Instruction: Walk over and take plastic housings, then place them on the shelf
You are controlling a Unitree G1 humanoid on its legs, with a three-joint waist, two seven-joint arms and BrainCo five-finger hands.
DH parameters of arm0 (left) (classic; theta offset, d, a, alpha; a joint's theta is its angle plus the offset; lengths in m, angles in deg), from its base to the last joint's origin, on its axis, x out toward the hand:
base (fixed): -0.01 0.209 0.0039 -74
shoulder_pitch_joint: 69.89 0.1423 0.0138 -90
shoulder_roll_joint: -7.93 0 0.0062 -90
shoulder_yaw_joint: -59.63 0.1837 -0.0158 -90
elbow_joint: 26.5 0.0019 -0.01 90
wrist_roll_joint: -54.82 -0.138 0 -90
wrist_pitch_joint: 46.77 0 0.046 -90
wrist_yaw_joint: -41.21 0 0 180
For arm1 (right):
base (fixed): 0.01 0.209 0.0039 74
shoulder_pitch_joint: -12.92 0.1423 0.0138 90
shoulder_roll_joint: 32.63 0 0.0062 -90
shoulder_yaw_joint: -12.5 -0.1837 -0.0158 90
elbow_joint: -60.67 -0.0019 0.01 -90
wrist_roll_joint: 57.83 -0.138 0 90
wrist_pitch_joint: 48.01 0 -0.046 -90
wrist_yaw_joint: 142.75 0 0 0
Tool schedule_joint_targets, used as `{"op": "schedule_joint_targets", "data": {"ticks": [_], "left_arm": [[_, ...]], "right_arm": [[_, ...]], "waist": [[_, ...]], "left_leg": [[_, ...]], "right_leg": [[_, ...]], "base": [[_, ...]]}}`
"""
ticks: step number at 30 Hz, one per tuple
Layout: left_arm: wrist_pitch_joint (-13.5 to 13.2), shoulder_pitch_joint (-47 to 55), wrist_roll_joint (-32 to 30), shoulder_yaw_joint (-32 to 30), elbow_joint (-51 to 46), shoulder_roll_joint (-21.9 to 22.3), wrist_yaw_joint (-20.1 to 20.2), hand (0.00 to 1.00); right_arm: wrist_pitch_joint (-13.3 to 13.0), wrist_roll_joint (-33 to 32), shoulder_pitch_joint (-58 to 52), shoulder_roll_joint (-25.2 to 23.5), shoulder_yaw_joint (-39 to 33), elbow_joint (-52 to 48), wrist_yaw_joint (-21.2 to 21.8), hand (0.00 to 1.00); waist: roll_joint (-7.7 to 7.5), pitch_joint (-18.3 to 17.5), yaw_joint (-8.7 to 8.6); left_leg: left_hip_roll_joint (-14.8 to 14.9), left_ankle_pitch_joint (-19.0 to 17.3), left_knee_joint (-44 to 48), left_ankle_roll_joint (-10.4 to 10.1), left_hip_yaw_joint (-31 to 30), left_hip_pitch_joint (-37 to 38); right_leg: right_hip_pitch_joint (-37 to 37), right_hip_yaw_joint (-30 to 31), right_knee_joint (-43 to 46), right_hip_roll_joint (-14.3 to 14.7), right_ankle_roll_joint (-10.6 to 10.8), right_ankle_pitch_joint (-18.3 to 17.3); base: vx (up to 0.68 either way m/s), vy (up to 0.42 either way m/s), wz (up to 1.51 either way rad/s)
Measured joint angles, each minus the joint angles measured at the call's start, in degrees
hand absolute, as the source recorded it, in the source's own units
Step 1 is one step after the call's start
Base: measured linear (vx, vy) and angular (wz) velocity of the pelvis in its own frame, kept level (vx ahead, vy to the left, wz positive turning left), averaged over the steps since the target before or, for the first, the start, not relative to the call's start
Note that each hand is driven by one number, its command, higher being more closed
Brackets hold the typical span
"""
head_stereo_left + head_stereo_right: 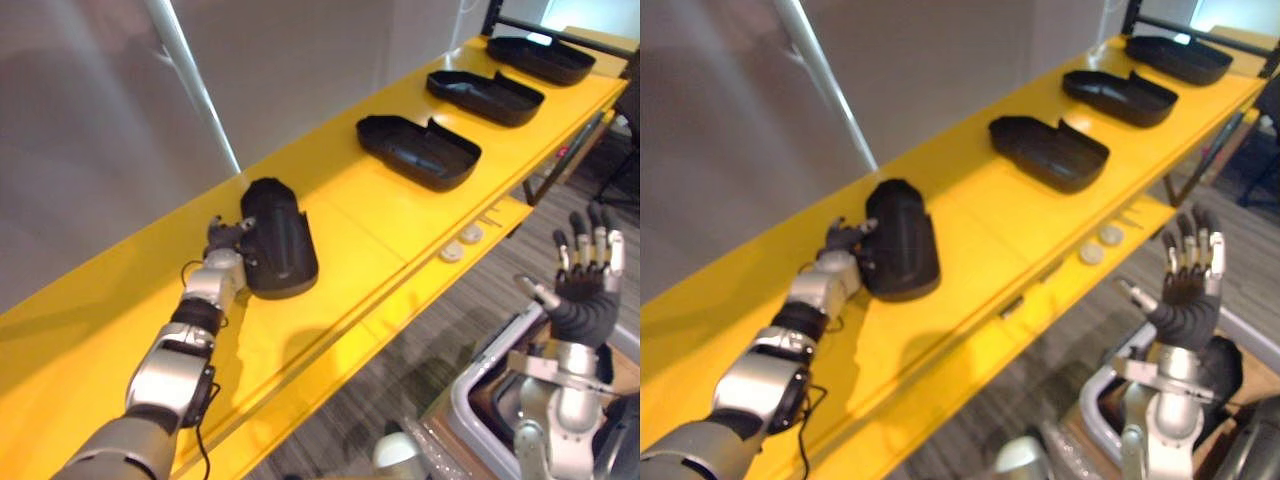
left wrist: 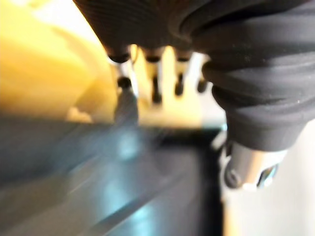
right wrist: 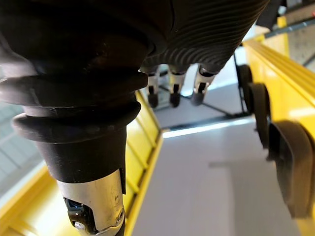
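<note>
Several black plastic housings lie in a row on the yellow shelf (image 1: 380, 220). The nearest housing (image 1: 280, 240) lies hollow side up. My left hand (image 1: 225, 255) is at that housing's left edge, its dark fingertips resting against the rim. In the left wrist view the fingers (image 2: 125, 81) reach straight out over the dark housing (image 2: 147, 196), which is blurred. Further along lie a second housing (image 1: 420, 150), a third (image 1: 487, 97) and a fourth (image 1: 540, 58), all hollow side up. My right hand (image 1: 588, 285) is raised off the shelf's front edge, fingers straight, holding nothing.
Two small white discs (image 1: 452, 253) sit on the shelf's lower front ledge. A grey bin (image 1: 480, 400) stands on the plank floor below my right arm. A grey wall runs close behind the shelf. Dark frame legs stand at the far right end.
</note>
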Motion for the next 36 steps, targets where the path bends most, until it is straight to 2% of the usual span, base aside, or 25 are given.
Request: {"op": "schedule_joint_targets", "data": {"ticks": [4,8,10,12,14,16,19,20,21,23,25,27,29,33,36], "left_arm": [[-1.0,-2.5,-0.6,-0.6,-1.3,0.0,-1.7,0.00],[-1.1,-4.8,-12.8,-0.8,-2.9,-0.3,-1.3,0.00],[-1.2,-5.2,-17.1,-0.7,-4.8,-1.2,-1.4,0.00],[-1.9,-6.1,-18.5,-0.1,-7.4,-2.9,-1.7,0.00],[-3.5,-6.5,-20.1,0.8,-10.0,-5.2,-1.8,0.00],[-4.6,-6.9,-20.2,1.1,-12.8,-5.9,-2.1,0.00],[-7.9,-6.4,-19.7,-0.2,-22.4,-7.4,-3.9,0.00],[-10.3,-4.6,-19.6,-2.7,-27.7,-7.4,-4.4,0.00],[-13.2,-1.5,-19.2,-5.3,-33.5,-7.4,-4.4,0.00],[-16.7,5.5,-19.3,-8.3,-42.8,-7.3,-4.9,0.00],[-18.4,14.5,-20.0,-11.8,-51.3,-7.1,-5.8,0.00],[-20.9,27.4,-21.1,-18.0,-58.6,-5.1,-7.3,0.00],[-22.3,35.2,-22.0,-22.5,-60.7,-1.9,-8.9,0.00],[-24.4,46.2,-22.1,-25.8,-62.2,4.1,-11.4,0.00],[-25.1,51.1,-22.0,-25.7,-64.1,7.0,-11.9,0.00]], "right_arm": [[-1.2,-0.3,0.2,-0.1,1.6,0.1,0.4,0.00],[-1.3,-1.2,0.4,0.0,2.1,0.1,1.3,0.00],[-1.3,-1.5,1.0,0.3,2.9,0.1,1.0,0.00],[-1.3,-1.7,2.0,0.5,3.4,0.2,1.0,0.00],[-1.4,-1.7,3.5,1.1,4.7,0.9,0.4,0.00],[-1.5,-2.7,3.8,1.4,5.4,0.9,0.4,0.00],[-0.3,-5.1,6.3,1.5,6.5,1.1,1.7,0.00],[0.8,-5.1,8.4,1.5,7.2,2.1,2.5,0.00],[2.2,-5.1,10.3,1.5,8.1,3.6,2.7,0.00],[3.9,-5.1,12.1,1.7,9.1,5.1,2.8,0.00],[5.8,-4.9,13.1,1.7,10.0,6.7,3.0,0.00],[8.0,-4.3,15.0,1.8,11.8,9.1,3.3,0.00],[9.3,-3.8,17.2,1.6,13.3,10.9,3.7,0.00],[12.0,-2.0,23.6,-0.5,20.0,15.1,3.9,0.00],[12.9,0.2,27.2,-4.5,25.7,17.7,3.8,0.00]], "waist": [[0.00,0.0,0.33],[0.01,0.0,0.43],[0.03,0.0,0.95],[0.03,0.0,1.78],[0.05,0.0,1.98],[0.19,-0.1,3.18],[0.37,-0.2,4.72],[0.43,-0.3,5.02],[0.55,-0.3,5.64],[1.28,-0.8,6.98],[1.95,-1.2,8.65],[2.45,-1.6,10.96],[2.45,-1.7,13.06],[1.71,-2.5,17.61],[0.49,-3.8,19.27]], "left_leg": [[0.0,0.1,0.0,0.0,-0.4,-0.1],[0.0,0.3,0.2,0.1,-1.5,-0.8],[0.1,0.4,0.3,0.1,-1.6,-0.8],[0.0,0.4,0.5,0.1,-1.8,-0.9],[0.0,0.5,0.6,0.2,-2.7,-0.8],[-0.1,0.7,0.5,0.2,-3.0,-0.9],[-0.2,1.5,0.1,0.6,-5.0,-1.6],[-0.2,1.7,0.1,0.6,-5.9,-2.0],[-0.2,1.9,0.1,0.6,-6.4,-1.8],[-0.1,2.1,0.1,0.6,-7.6,-2.0],[-0.2,2.4,0.1,0.6,-9.2,-2.0],[-0.3,2.8,0.1,0.6,-11.7,-2.1],[-0.3,3.1,0.1,0.5,-13.2,-2.2],[-0.5,4.1,0.0,0.4,-17.1,-3.2],[-0.8,4.5,-0.1,0.5,-19.1,-4.3]], "right_leg": [[0.1,-0.2,0.0,0.0,0.0,0.0],[0.1,-1.3,0.1,-0.1,0.0,0.0],[0.1,-1.4,0.2,0.0,-0.1,-0.1],[0.2,-1.7,0.3,0.0,-0.1,-0.1],[0.9,-2.6,0.3,-0.2,-0.3,-0.3],[1.0,-3.1,0.4,-0.1,-0.3,-0.3],[1.3,-5.0,0.4,-0.2,-0.3,-0.3],[1.5,-5.9,0.4,-0.3,-0.3,-0.3],[2.0,-6.6,0.4,-0.2,-0.2,-0.3],[2.6,-7.9,0.4,-0.3,-0.2,-0.4],[3.7,-9.5,0.4,-0.3,-0.1,-0.8],[5.2,-12.1,0.1,-0.4,-0.1,-1.2],[6.2,-13.8,-0.3,-0.3,-0.3,-1.3],[8.1,-17.6,-1.3,-0.1,-0.4,-1.3],[8.9,-20.3,-2.0,-0.1,-0.5,-1.4]], "base": [[0.00,0.000,0.03],[0.00,-0.009,0.11],[0.00,-0.006,0.05],[-0.01,-0.003,0.04],[-0.02,-0.009,0.18],[-0.02,-0.008,0.15],[-0.02,-0.013,0.30],[-0.02,-0.008,0.34],[-0.01,-0.006,0.25],[-0.01,-0.010,0.31],[-0.01,-0.022,0.42],[-0.02,-0.031,0.49],[-0.04,-0.029,0.46],[-0.05,-0.030,0.51],[-0.01,-0.018,0.41]]}}
